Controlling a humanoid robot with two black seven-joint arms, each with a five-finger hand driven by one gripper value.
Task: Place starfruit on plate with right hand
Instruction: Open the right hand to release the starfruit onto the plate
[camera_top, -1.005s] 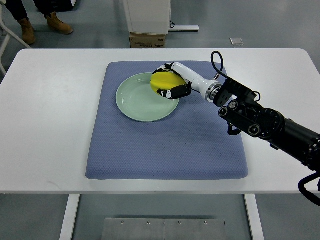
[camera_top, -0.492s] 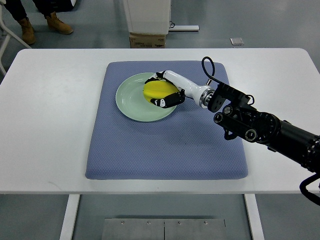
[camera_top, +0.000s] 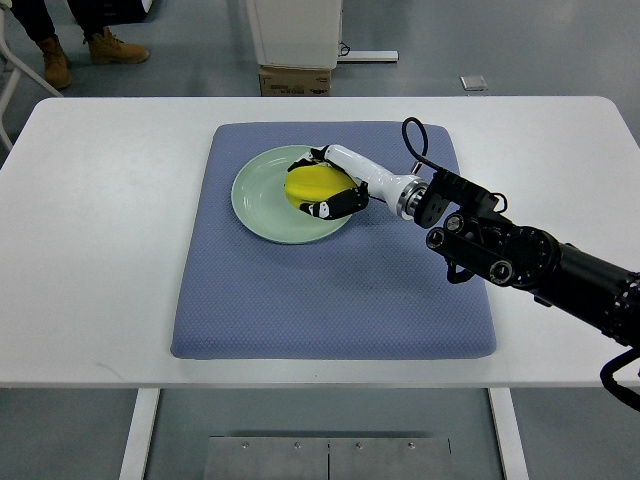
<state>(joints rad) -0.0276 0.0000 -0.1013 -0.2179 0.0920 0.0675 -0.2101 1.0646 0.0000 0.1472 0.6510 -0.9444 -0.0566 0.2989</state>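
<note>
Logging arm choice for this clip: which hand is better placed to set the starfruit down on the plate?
Right. The right hand already grips the starfruit over the plate; no left arm shows.

A white table (camera_top: 100, 250) with rounded corners is seen from above, filling most of the view. A blue-grey textured mat (camera_top: 330, 290) is laid flat on it, set around the middle of the tabletop and reaching close to the near edge. The table surface is left bare to the left and right of the mat. A pale green plate (camera_top: 255, 190) is carried on the far part of the mat.
</note>
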